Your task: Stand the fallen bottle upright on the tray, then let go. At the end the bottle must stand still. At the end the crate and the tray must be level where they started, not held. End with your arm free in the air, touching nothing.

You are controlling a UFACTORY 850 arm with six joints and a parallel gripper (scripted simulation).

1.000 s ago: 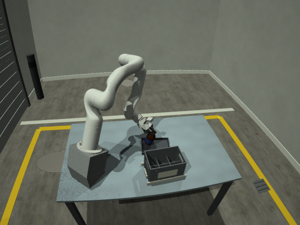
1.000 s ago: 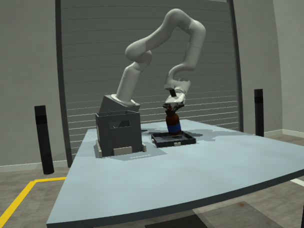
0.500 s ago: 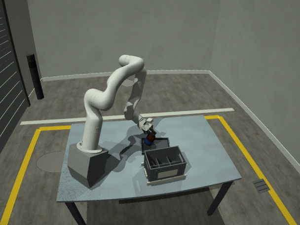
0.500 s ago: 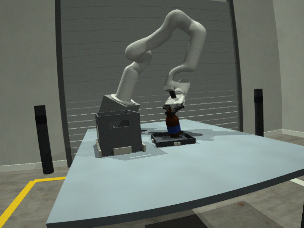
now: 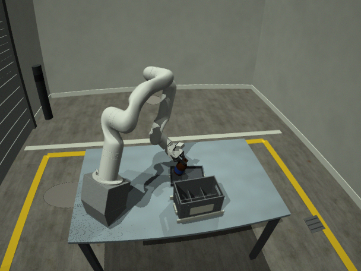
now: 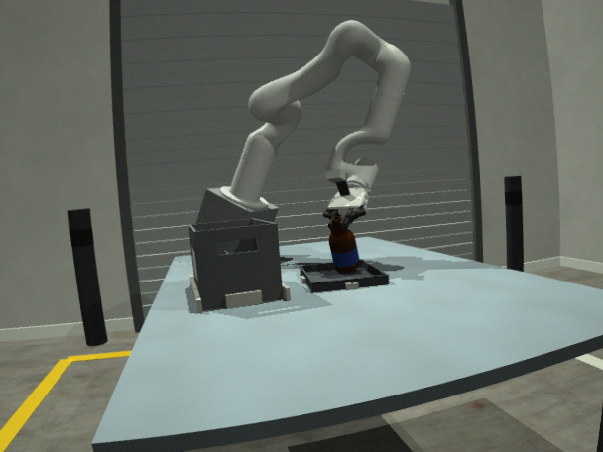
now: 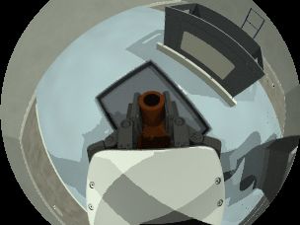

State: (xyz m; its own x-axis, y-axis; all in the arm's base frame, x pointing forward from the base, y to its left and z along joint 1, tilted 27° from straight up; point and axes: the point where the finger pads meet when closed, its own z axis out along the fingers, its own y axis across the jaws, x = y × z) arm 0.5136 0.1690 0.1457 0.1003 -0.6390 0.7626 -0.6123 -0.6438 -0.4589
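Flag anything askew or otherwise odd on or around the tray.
The bottle leans slightly over the tray, its neck gripped by the pincer. That tilt looks odd for standing upright. No spill or damage shows.
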